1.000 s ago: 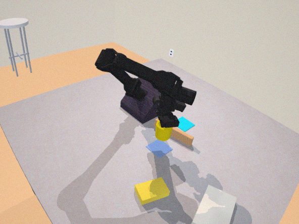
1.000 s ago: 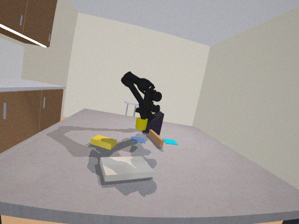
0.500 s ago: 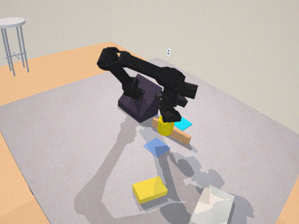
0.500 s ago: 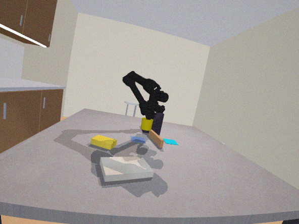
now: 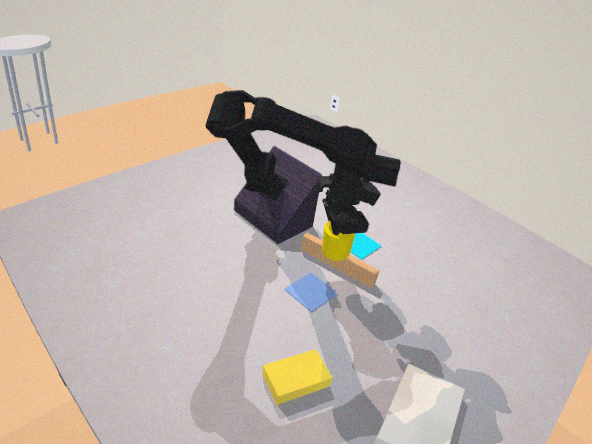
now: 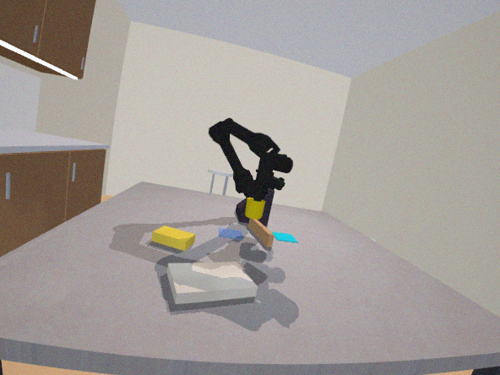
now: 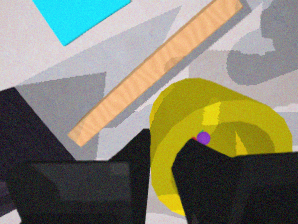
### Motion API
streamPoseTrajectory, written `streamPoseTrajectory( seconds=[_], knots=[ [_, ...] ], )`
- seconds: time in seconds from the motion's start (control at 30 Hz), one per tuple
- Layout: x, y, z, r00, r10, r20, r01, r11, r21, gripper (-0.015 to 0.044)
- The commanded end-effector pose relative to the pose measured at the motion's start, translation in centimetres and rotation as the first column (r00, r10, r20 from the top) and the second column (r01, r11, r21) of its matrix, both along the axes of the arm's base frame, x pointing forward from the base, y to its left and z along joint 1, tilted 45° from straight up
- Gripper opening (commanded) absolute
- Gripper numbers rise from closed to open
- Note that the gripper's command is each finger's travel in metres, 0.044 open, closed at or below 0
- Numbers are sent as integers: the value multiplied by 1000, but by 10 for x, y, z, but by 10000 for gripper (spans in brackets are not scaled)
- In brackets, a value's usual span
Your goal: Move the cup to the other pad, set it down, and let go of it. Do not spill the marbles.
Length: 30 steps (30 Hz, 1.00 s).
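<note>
The yellow cup (image 5: 337, 244) (image 6: 254, 209) (image 7: 220, 112) is held upright in the air, close above the wooden barrier. My gripper (image 7: 157, 135) is shut on the cup's wall, one finger inside and one outside. A purple marble (image 7: 203, 138) and a bit of a red one show inside the cup; a finger hides the rest. The cyan pad (image 5: 366, 246) (image 6: 285, 237) (image 7: 80, 15) lies bare on the far side of the barrier. The blue pad (image 5: 311, 292) (image 6: 230, 233) lies bare on the near side.
The wooden barrier (image 5: 367, 272) (image 6: 262, 234) (image 7: 150, 75) stands between the two pads. A yellow block (image 5: 297, 375) (image 6: 173, 237) and a white box (image 5: 425, 405) (image 6: 211, 283) lie farther from the arm's dark base (image 5: 280, 200).
</note>
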State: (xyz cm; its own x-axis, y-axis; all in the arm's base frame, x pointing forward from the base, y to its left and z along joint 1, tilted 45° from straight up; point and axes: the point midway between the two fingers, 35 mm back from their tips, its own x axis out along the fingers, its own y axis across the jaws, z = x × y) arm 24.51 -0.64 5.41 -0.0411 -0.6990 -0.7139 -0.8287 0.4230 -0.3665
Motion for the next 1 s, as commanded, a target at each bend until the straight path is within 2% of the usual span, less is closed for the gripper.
streamPoseTrajectory(
  seconds=[0.0,0.97],
  knots=[
    [-2,9,-9,1000,-6,0,6,1000,2,0],
    [-13,63,-59,1000,-6,0,6,1000,7,0]
  ],
)
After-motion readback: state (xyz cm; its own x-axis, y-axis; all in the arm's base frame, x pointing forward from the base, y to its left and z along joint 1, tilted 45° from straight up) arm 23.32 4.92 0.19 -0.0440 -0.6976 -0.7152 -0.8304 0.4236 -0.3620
